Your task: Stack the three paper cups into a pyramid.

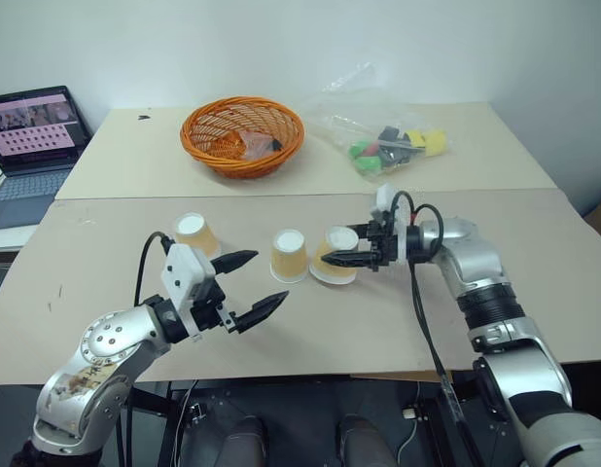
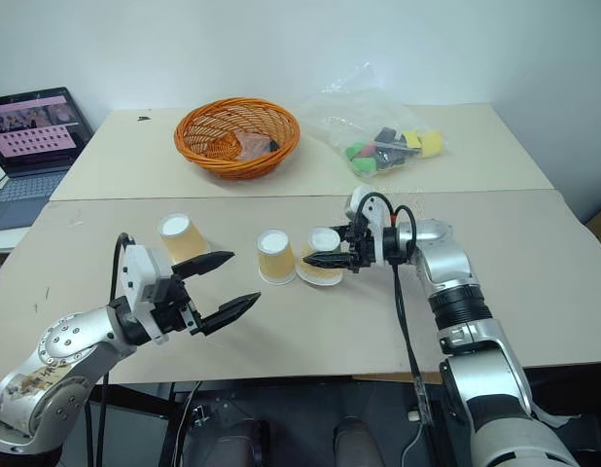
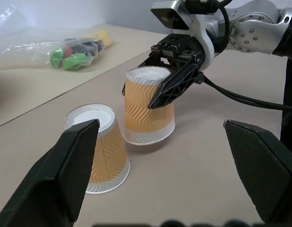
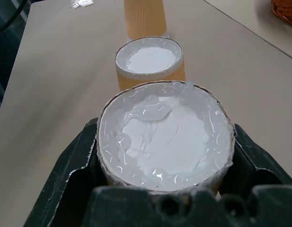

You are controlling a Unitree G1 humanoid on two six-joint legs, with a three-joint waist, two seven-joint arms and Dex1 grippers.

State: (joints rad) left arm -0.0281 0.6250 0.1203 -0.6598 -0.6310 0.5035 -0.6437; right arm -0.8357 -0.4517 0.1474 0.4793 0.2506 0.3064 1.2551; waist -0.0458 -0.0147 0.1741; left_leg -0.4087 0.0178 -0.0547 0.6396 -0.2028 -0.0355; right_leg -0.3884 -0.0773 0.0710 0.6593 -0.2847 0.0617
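Three tan cups stood upside down on the counter, white bases up. The left cup (image 1: pixel 196 234) stood apart. The middle cup (image 1: pixel 289 255) sat just beside the right cup (image 1: pixel 335 255), which my right claw (image 1: pixel 341 260) gripped, slightly tilted.

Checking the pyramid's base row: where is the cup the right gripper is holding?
In the left eye view the held cup sits upside down right of the middle cup, clamped by the right gripper, before the basket.
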